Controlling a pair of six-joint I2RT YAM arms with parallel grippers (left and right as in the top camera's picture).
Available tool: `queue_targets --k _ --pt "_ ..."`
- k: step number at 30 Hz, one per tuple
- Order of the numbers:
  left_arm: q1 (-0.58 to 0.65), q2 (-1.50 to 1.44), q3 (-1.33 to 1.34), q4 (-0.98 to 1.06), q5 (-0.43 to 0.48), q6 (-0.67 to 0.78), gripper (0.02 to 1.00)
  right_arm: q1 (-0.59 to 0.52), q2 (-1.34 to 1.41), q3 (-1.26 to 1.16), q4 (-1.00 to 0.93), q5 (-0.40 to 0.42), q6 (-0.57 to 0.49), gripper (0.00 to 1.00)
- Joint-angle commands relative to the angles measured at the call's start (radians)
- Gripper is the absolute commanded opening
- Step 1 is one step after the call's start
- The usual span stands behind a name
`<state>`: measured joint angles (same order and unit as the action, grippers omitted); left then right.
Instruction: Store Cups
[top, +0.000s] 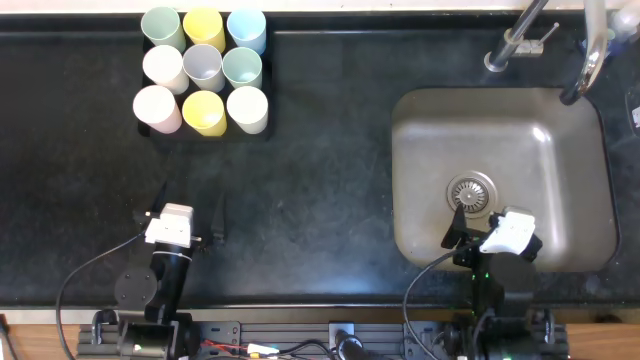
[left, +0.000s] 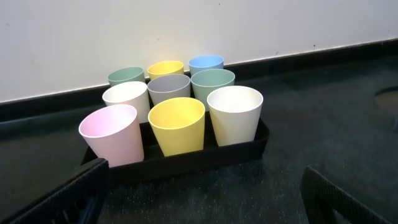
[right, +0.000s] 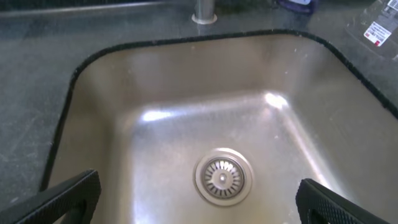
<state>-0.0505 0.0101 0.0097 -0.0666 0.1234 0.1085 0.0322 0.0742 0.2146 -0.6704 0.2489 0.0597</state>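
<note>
Several pastel cups stand upright in a black tray (top: 268, 118) at the counter's back left, also seen as the tray (left: 249, 149) in the left wrist view. The front row holds a pink cup (top: 157, 109) (left: 113, 133), a yellow cup (top: 204, 112) (left: 178, 124) and a cream cup (top: 247, 108) (left: 235, 114). My left gripper (top: 187, 213) (left: 205, 193) is open near the counter's front, well short of the tray, with nothing between its fingers. My right gripper (top: 479, 222) (right: 199, 202) is open over the sink's near part, empty.
A steel sink (top: 420, 200) (right: 155, 93) with a round drain (top: 472, 190) (right: 222, 176) fills the right side. A tap (top: 520, 35) stands behind it. Dark counter (top: 320, 180) stretches between tray and sink.
</note>
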Motion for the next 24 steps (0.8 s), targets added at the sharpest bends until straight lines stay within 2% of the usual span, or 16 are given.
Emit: queue_targets --k 1,4,20,24 --pt "-0.001 -0.007 -0.002 -0.002 -0.004 0.015 0.998 -0.004 -0.061 -0.051 0.031 -0.019 0.008 0.996" --pt "-0.001 -0.007 -0.002 -0.002 -0.004 0.015 0.998 -0.004 -0.065 -0.053 0.034 -0.047 0.008 0.998" --pt "-0.001 -0.007 -0.002 -0.002 -0.004 0.015 0.998 -0.004 -0.064 -0.054 0.039 -0.049 0.008 0.998" --pt "-0.001 -0.007 -0.002 -0.002 -0.004 0.015 0.998 -0.006 -0.064 -0.054 0.039 -0.042 -0.048 0.998"
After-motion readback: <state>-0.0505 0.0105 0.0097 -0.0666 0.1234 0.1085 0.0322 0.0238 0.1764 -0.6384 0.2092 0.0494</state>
